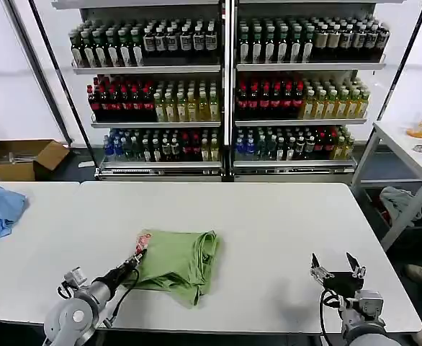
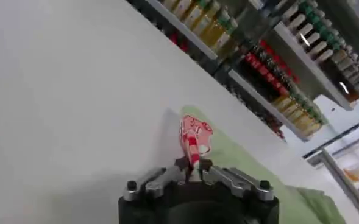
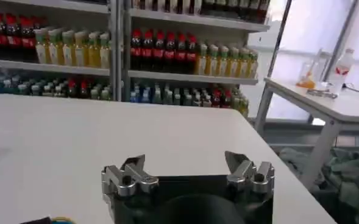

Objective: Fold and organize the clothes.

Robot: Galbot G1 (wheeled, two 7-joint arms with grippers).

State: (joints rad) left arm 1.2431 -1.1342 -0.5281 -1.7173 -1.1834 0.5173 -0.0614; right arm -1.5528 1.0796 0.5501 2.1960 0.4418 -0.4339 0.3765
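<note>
On the white table (image 1: pixel 268 238), a bit left of centre and toward the robot's side, sits the shirt (image 1: pixel 178 263), already bunched into a rough folded bundle with the red-and-white print poking out at its left corner. The left gripper (image 1: pixel 136 261) is right at that corner, and from the left wrist view (image 2: pixel 192 167) its fingers look clenched on the printed bit of fabric, pinching a thin edge, not a thick wad.

The right gripper (image 1: pixel 337 272) hangs over bare table well off to the right, fingers spread wide with nothing between them (same in its own cam (image 3: pixel 190 173)).

My take: this is a fold or tidy pull on that left corner. To do it well I'd lift just enough to clear the table, carry the corner across toward the middle of the bundle in a low arc, and lay it flat before letting go. Pull too fast and the whole bundle will probably slide, since nothing pins the far side. The right arm could help by holding the right edge down.
</note>
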